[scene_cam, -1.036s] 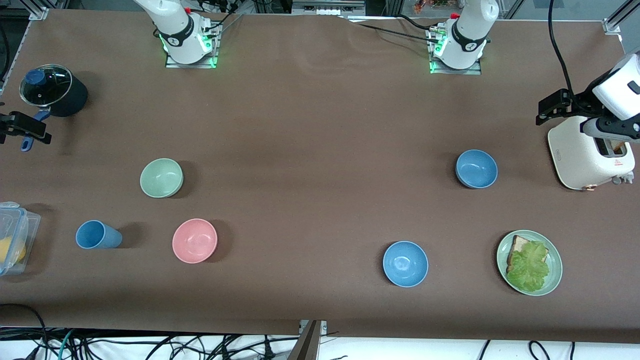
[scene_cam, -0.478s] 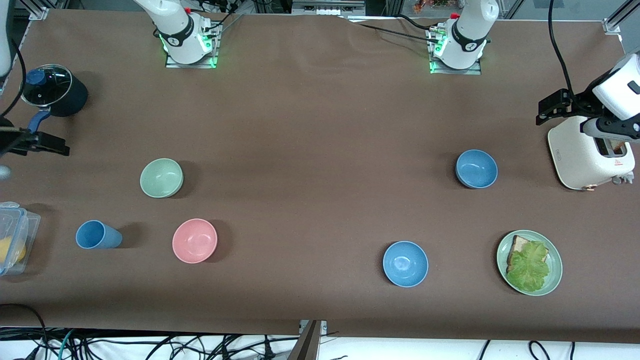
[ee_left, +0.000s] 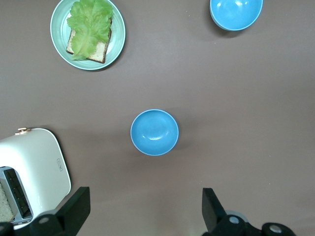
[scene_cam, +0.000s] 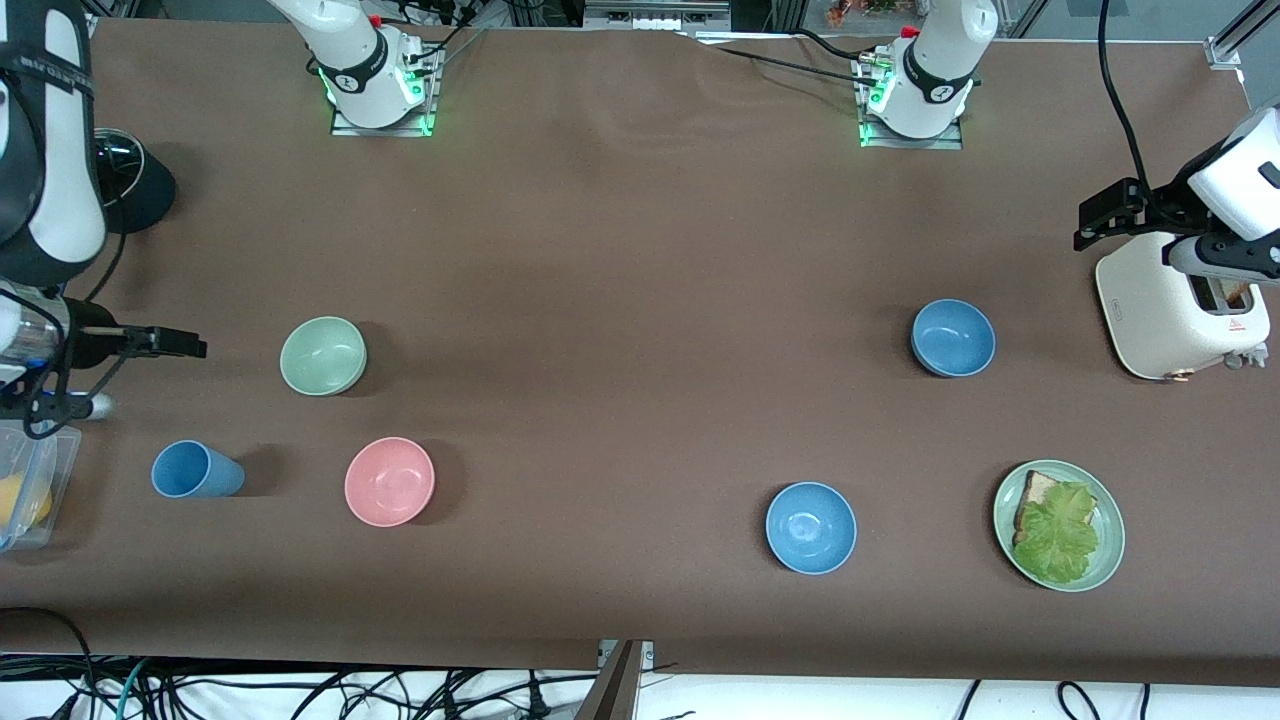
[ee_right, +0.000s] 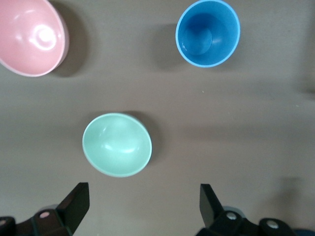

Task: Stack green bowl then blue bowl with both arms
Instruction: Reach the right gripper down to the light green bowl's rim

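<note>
The pale green bowl (scene_cam: 323,356) sits upright toward the right arm's end of the table; it also shows in the right wrist view (ee_right: 117,144). My right gripper (scene_cam: 185,345) hangs high beside it, open and empty (ee_right: 142,204). One blue bowl (scene_cam: 953,338) sits near the toaster and shows in the left wrist view (ee_left: 154,132). A second blue bowl (scene_cam: 811,528) sits nearer the front camera and also shows in the left wrist view (ee_left: 236,12). My left gripper (scene_cam: 1085,225) is up by the toaster, open and empty (ee_left: 146,209).
A pink bowl (scene_cam: 389,481) and a blue cup (scene_cam: 195,470) lie nearer the front camera than the green bowl. A white toaster (scene_cam: 1180,300) and a green plate (scene_cam: 1110,540) with bread and lettuce are at the left arm's end. A dark pot (scene_cam: 140,190) and a clear box (scene_cam: 30,470) are at the right arm's end.
My right arm has swung in from the table's end toward the green bowl, covering part of the pot. The left arm and all bowls have not moved.
</note>
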Robot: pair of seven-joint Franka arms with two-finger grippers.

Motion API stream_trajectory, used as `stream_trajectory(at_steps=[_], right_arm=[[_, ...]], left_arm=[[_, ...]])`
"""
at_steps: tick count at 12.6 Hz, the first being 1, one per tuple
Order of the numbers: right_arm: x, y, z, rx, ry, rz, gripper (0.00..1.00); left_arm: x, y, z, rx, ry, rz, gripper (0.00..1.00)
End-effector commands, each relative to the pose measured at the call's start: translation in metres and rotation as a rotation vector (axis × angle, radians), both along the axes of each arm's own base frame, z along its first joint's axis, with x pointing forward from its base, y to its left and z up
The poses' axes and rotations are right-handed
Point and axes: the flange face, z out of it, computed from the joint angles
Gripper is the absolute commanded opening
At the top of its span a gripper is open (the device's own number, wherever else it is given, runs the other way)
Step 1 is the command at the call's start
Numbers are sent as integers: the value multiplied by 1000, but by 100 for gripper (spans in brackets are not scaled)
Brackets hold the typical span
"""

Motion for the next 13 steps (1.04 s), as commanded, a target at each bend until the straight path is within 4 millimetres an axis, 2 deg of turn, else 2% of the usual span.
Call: stream_trajectory(at_steps=[1,4,7,13], right_arm=[[-17,-3,-40,48,-28,-44,99],[-34,-3,-90,64,-47,-77,99],[-53,-4,-129,55,-71,-76,99],[-76,-2,-178,102,-88,-78,99]], left_arm=[[2,-1,5,23,3,5,100],[2,2,5,25,3,10,100],[2,0,5,25,3,7,100],[2,1,5,25,3,8,100]])
